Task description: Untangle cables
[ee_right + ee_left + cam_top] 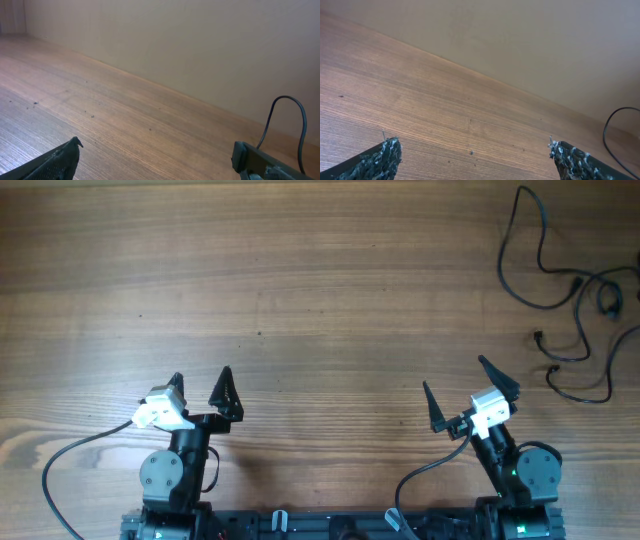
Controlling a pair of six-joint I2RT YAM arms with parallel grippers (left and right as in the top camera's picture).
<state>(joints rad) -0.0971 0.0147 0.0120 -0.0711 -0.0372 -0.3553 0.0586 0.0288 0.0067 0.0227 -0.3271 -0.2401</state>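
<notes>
The cables (572,292) are thin black cords with small plugs, lying in loose loops on the wooden table at the far right. A curved piece of cable shows at the right edge of the left wrist view (615,134) and of the right wrist view (287,120). My left gripper (201,388) is open and empty near the front left, far from the cables. My right gripper (458,392) is open and empty near the front right, below and left of the cables. Its fingers (155,152) are spread wide over bare wood, as are the left fingers (472,155).
The wooden table (300,300) runs across the whole view. A beige wall (200,45) stands behind its far edge. Thicker black arm cables (70,460) trail at the front by the arm bases.
</notes>
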